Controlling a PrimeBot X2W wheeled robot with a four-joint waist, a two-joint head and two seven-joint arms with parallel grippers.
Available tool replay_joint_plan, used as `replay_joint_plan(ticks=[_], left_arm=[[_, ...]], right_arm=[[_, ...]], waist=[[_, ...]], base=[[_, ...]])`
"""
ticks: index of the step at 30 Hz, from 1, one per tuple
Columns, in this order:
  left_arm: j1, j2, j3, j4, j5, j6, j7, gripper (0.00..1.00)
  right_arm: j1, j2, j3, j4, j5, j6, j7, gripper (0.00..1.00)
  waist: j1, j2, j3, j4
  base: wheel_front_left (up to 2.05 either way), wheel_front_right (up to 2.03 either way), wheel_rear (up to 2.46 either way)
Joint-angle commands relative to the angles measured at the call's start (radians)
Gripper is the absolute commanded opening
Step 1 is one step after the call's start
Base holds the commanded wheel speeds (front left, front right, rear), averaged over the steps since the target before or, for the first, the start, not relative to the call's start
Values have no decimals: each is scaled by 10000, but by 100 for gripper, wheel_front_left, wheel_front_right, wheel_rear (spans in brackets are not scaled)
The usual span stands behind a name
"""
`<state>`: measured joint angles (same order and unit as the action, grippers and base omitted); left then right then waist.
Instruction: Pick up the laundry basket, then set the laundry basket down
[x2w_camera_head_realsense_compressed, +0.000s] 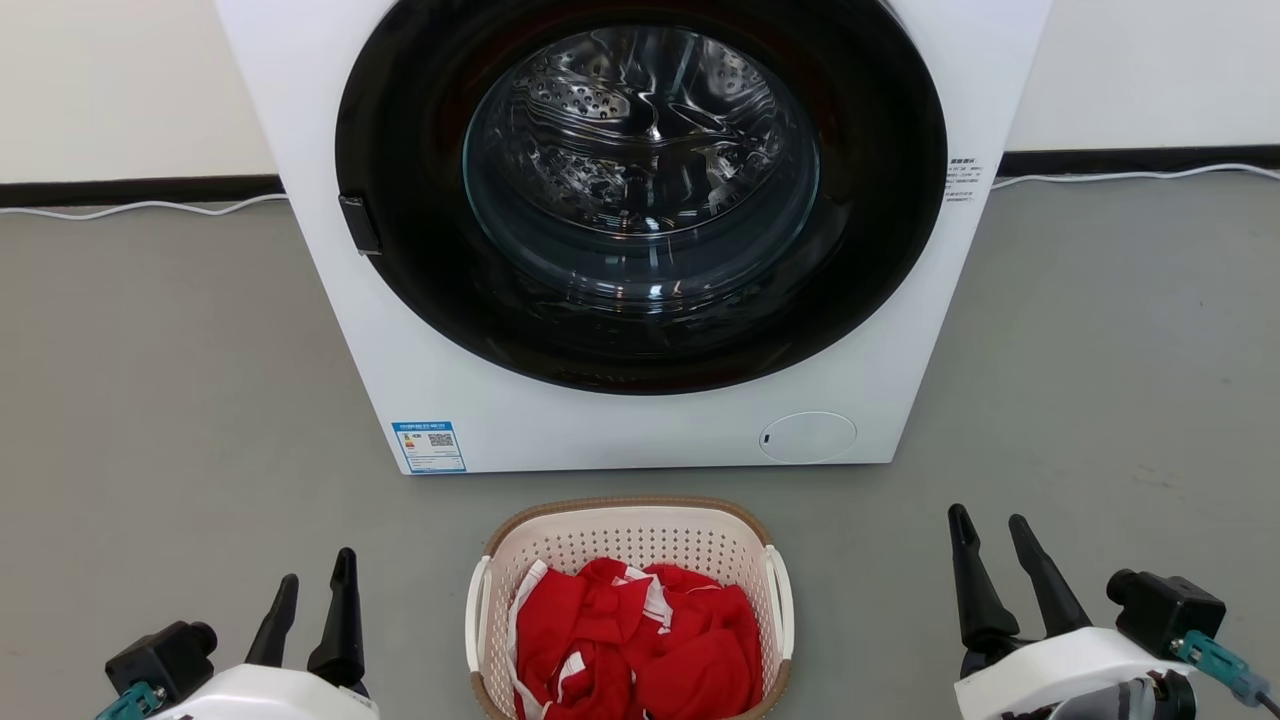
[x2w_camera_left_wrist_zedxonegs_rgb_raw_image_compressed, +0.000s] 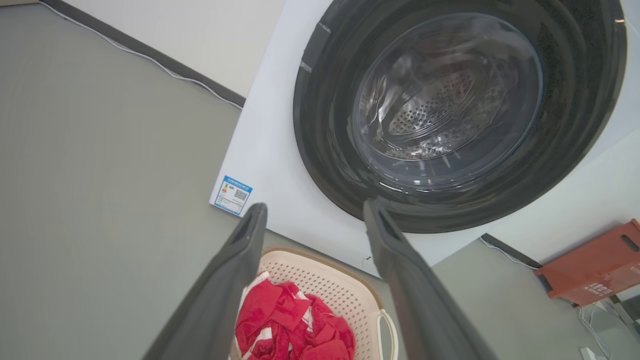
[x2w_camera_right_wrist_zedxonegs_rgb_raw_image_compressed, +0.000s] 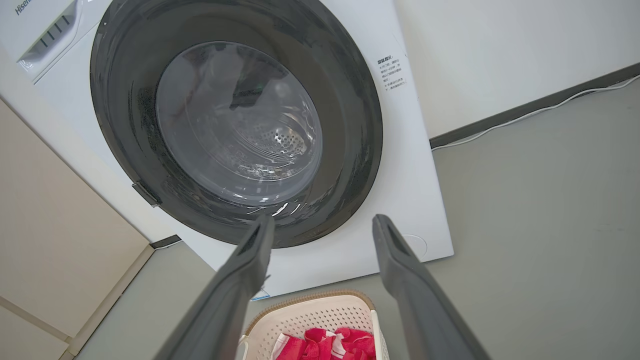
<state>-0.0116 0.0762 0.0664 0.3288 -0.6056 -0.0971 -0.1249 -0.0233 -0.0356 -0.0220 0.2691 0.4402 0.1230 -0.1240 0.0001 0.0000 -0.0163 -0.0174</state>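
Grey floor (x2w_camera_head_realsense_compressed: 150, 400) runs back to a white wall (x2w_camera_head_realsense_compressed: 110, 80) with dark skirting. The laundry basket (x2w_camera_head_realsense_compressed: 620, 506) sits on it, just before the washer (x2w_camera_head_realsense_compressed: 620, 430). Left gripper (x2w_camera_head_realsense_compressed: 318, 565) and right gripper (x2w_camera_head_realsense_compressed: 988, 514) flank it, both spread wide, empty.

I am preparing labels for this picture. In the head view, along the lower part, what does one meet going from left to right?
left gripper → laundry basket → right gripper
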Motion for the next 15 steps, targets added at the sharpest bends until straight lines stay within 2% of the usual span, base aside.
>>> replay_joint_plan(ticks=[1,15], left_arm=[[-571,189,260,-316,403,-52,-165,100],[-563,261,434,-364,2175,-142,-576,100]], right_arm=[[-462,-99,204,-287,-440,50,-186,100],[-467,-115,272,70,-2033,59,-593,100]], waist=[[0,0,3,-3],[0,0,6,-26]], base=[[0,0,0],[0,0,0]])
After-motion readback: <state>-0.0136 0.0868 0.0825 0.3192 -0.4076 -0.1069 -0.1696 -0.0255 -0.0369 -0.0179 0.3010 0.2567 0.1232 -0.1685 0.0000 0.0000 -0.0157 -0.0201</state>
